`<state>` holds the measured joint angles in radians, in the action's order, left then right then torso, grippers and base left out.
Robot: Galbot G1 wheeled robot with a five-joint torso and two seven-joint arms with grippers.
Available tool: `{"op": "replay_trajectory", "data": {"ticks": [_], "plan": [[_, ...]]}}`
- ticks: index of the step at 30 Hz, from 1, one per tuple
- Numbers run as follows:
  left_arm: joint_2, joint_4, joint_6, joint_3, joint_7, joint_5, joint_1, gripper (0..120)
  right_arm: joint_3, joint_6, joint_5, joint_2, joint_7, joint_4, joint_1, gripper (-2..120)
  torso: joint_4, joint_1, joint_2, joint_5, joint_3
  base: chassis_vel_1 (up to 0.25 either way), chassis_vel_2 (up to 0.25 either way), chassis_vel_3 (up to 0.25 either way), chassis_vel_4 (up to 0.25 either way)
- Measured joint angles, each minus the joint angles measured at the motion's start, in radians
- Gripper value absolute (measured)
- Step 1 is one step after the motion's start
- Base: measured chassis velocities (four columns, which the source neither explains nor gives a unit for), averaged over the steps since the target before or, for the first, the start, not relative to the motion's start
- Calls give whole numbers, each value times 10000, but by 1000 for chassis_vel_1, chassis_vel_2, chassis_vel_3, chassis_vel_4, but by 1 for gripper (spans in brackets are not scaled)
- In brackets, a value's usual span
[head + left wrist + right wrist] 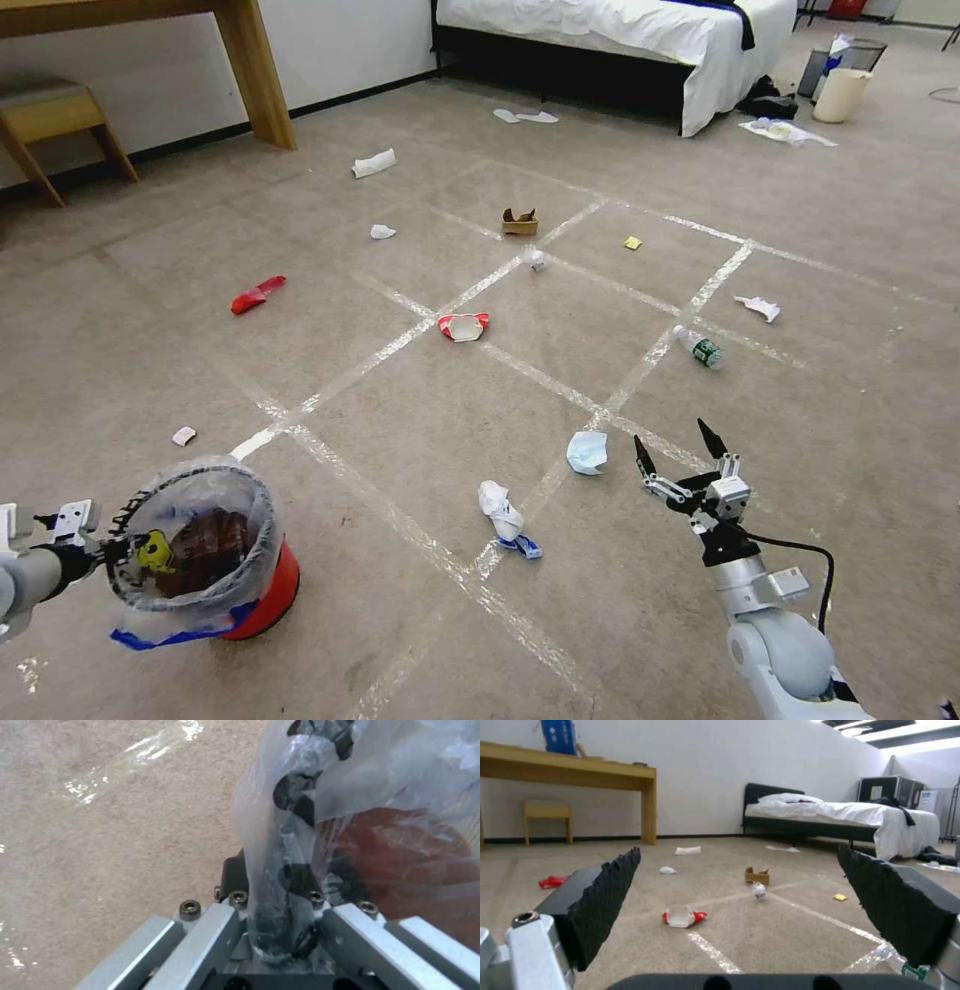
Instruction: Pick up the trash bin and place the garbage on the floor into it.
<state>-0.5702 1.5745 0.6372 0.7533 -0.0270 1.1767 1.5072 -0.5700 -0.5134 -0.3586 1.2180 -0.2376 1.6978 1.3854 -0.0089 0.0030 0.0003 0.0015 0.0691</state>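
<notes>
Left end effector pinching the trash bin rim at lower left of the head view, right end effector hovering spread at lower right, face mask lying just beside it on the floor

It was a bedroom: a white-sheeted bed stood at one o'clock, a wooden table and stool at eleven, on carpeted floor.

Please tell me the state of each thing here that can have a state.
left end effector: shut on the trash bin's rim
right end effector: open, empty
trash bin: upright, lined, litter inside
paper bowl: crushed, on floor
face mask: crumpled
bottle: lying down
cardboard tray: torn
</notes>
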Motion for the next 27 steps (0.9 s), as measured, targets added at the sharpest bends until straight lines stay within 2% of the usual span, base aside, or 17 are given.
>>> {"op": "replay_trajectory", "data": {"ticks": [2,6,8,9,11,12,15,18,21,22,24,27], "plan": [[-84,263,98,150,-305,300,39,3,-26,0,-63,24,102,114,38,100,-5,0,0,-18,1,0,0,0,0],[-98,602,202,258,-622,654,72,1,-130,-18,-165,40,152,215,88,100,-7,0,-1,-25,3,0,0,0,0],[-98,1123,410,358,-1374,1298,69,1,-390,-98,-227,120,173,279,139,100,-15,2,-3,-34,4,0,0,0,0],[-98,1123,410,358,-1374,1298,69,1,-390,-98,-227,120,173,279,139,100,-15,2,-3,-34,4,0,0,0,0],[-165,1839,585,540,-2466,2053,37,1,-610,-112,-298,212,233,347,149,100,-14,1,-4,-25,4,0,0,0,0],[-165,1839,585,540,-2466,2053,37,1,-610,-112,-298,212,233,347,149,100,-14,1,-4,-25,4,0,0,0,0],[-201,2452,651,756,-3109,2535,-30,1,-890,-128,-461,212,239,428,174,100,-10,1,-3,-19,4,0,0,0,0],[-201,2575,656,830,-3276,2689,-56,1,-977,-130,-520,190,237,444,182,100,-11,2,-3,-18,4,0,0,0,0],[-175,2928,731,1130,-3789,3451,-75,1,-1256,-138,-732,114,192,536,225,100,-9,2,-3,-15,3,0,0,0,0],[-175,2928,731,1130,-3789,3451,-75,1,-1256,-138,-732,114,192,536,225,100,-9,2,-3,-15,3,0,0,0,0],[-213,3169,793,1358,-4256,4024,-101,1,-1436,-135,-925,120,90,580,272,100,-10,2,-3,-15,3,0,0,0,0],[-301,3356,839,1518,-4617,4375,-114,1,-1541,-121,-1050,192,-26,576,307,100,-10,2,-3,-15,3,0,0,0,0]]}}
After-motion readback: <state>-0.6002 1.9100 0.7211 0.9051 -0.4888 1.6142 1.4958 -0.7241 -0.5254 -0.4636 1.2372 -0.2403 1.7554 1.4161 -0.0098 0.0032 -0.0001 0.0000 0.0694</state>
